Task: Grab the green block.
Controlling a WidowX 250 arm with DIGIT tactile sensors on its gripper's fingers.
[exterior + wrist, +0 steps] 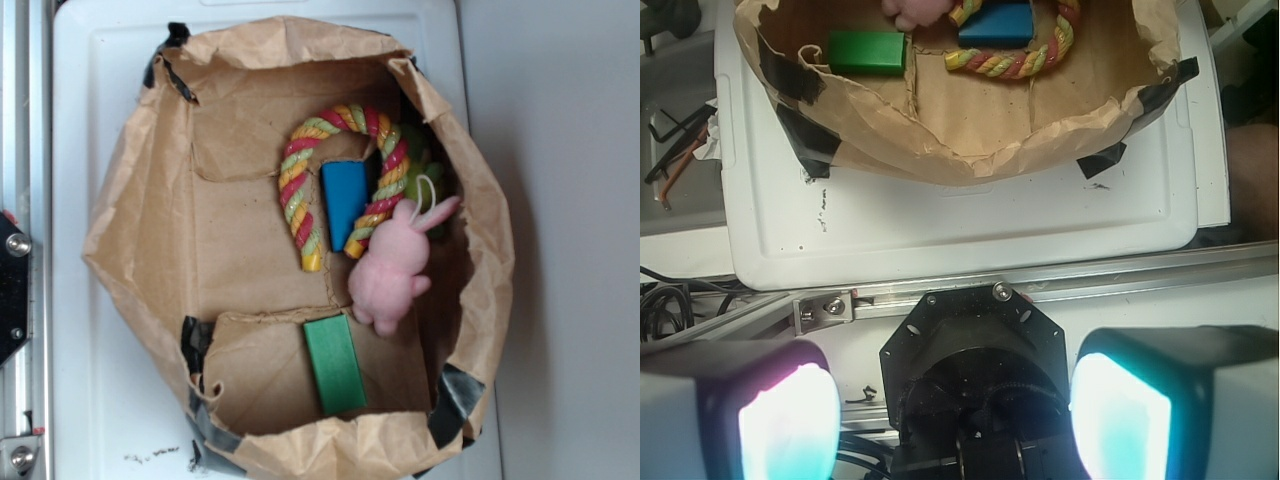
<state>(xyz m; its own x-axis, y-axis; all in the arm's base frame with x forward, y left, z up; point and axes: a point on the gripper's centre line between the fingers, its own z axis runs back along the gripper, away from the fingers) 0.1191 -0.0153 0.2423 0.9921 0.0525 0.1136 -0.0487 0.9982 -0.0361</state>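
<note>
Inside brown paper bag on white tray: green block flat on bag floor at 6 o'clock in exterior view, long axis roughly 12-to-6, apart from other contents. Pink plush bunny just past block's 1 o'clock corner. Blue block at centre, ringed on three sides by striped rope toy; lime-green fuzzy toy partly hidden at 2 o'clock behind bunny's ears. Wrist view: green block at 11 o'clock, well away from gripper. Fingers spread wide at frame bottom, released, nothing between pads, positioned over metal rail outside bag.
</note>
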